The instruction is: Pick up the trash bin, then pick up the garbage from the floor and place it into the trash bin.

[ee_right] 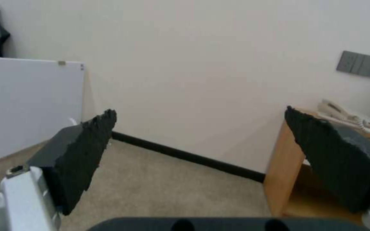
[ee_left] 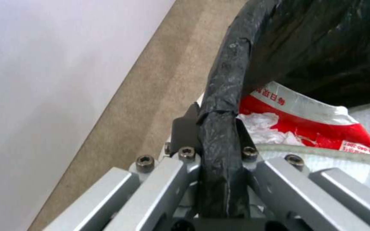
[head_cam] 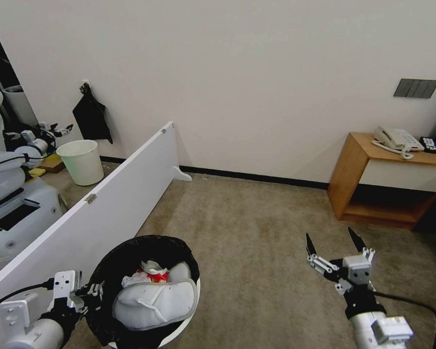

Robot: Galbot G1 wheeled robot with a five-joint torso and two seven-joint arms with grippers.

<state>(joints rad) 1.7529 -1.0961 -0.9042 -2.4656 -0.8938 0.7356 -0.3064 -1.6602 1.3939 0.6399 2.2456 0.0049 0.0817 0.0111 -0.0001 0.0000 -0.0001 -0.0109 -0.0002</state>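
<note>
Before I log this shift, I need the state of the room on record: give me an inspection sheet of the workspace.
Surface: beige carpet, no litter seen on it.
Job's things: trash bin holds a white slipper, red-white packet and tissue.
Clutter: nothing seen.
Grippers: left gripper clamped on the bin's rim; right gripper open, empty, above the carpet.
Cables: black cable trails from the right arm.
Surroundings: white partition board, unlined pale bin, wooden side table with telephone.

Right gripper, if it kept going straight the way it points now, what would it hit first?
Probably the wall: the open right gripper points over bare carpet toward it, wooden side table just off to one side.
</note>
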